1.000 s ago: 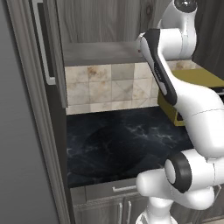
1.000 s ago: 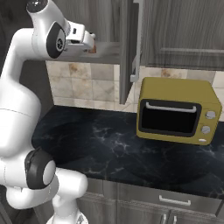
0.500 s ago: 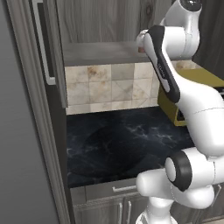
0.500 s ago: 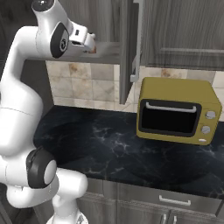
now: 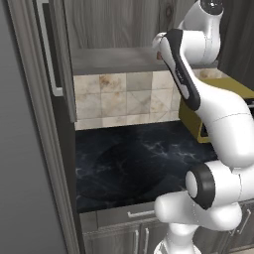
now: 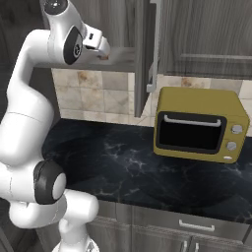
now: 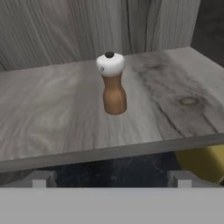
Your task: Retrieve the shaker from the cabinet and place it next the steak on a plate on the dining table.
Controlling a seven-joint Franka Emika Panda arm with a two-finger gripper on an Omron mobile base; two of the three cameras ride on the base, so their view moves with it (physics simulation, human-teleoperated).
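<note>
The shaker [image 7: 112, 83], brown wood with a white knob top, stands upright on the grey wood-grain shelf [image 7: 52, 118] of the open cabinet [image 5: 114, 59]. My gripper [image 7: 111, 180] is open, its two tips wide apart at the shelf's front edge. The shaker stands centred ahead of them and apart from them. In the right base view the gripper [image 6: 105, 49] sits at shelf height, left of the open cabinet door [image 6: 142, 59]. In the left base view the forearm hides the hand. The steak, the plate and the dining table are out of view.
A yellow microwave [image 6: 199, 125] stands on the black marble counter [image 6: 123, 162] below the shelf, to the right. The open door's bar handle [image 6: 156, 44] hangs close by the hand. A second door with a silver handle [image 5: 47, 49] stands at the left. Tiled backsplash behind.
The arm has risen a little and the hand has edged up and toward the cabinet shelf. The base has not moved.
</note>
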